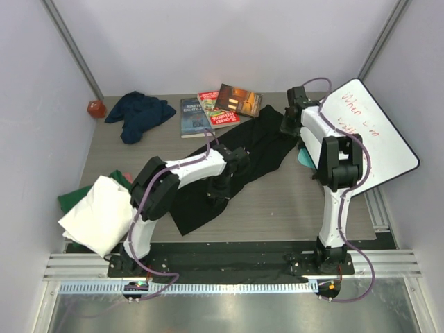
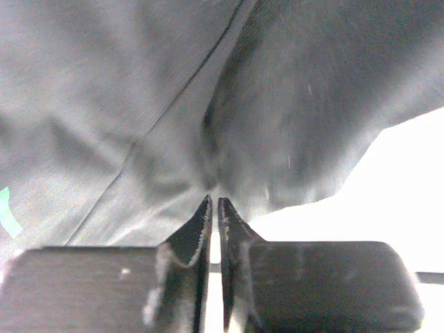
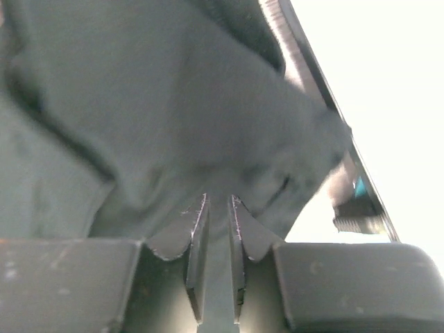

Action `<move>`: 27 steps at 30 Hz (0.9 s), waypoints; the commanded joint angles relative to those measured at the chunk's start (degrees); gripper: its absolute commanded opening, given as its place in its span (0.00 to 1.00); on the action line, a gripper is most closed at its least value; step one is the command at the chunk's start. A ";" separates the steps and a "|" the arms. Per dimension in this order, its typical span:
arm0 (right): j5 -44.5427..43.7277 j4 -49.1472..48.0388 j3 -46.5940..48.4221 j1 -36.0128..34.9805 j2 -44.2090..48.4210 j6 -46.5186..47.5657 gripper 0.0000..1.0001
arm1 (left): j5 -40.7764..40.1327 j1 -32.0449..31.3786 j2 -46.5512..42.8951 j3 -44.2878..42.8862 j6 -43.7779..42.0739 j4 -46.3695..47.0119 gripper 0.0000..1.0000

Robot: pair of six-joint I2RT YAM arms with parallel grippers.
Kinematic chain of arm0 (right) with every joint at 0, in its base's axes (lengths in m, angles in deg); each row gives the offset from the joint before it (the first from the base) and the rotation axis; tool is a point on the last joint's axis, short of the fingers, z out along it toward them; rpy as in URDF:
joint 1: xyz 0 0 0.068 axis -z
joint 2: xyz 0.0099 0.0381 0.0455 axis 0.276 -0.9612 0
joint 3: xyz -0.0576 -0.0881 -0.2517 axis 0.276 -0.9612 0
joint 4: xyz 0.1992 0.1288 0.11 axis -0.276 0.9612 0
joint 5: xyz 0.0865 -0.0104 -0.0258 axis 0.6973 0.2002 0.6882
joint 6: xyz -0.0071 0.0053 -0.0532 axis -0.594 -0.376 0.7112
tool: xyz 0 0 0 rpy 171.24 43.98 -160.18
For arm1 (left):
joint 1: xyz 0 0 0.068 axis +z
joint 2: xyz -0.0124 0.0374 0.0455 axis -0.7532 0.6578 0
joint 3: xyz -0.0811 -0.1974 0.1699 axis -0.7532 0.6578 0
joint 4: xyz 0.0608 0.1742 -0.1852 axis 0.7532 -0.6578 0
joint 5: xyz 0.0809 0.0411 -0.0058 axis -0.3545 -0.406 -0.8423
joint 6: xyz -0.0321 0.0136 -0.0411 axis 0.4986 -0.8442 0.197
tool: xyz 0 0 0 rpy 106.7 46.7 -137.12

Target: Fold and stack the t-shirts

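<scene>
Overhead view: bright, even, diffuse light from above; sharp focus, faint soft shadows. Both wrist views: close-range blur, low contrast; the black t-shirt renders hazy grey, and the background to its right is overexposed to plain white.

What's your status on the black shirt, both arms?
Left gripper shut, pinching black t-shirt. Right gripper slightly parted at same cloth, grip unclear. Shirt stretched out, not yet folded. Books beside its far edge.
</scene>
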 commanded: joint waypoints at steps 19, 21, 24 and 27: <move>10.82 -6.72 -25.28 -6.15 29.00 0.52 0.31 | -13.56 10.78 -15.64 8.55 -2.68 -2.71 0.34; 10.90 -7.25 -26.79 -6.60 30.40 0.08 0.31 | -14.70 11.74 -16.17 9.34 -1.54 -4.12 0.39; 11.25 -8.30 -29.42 -6.86 32.16 -0.27 0.31 | -13.93 14.98 -18.97 13.03 -0.75 -3.78 0.41; 12.05 -9.18 -31.45 -7.04 32.87 -0.19 0.31 | -12.78 17.98 -23.18 17.86 0.05 -3.77 0.41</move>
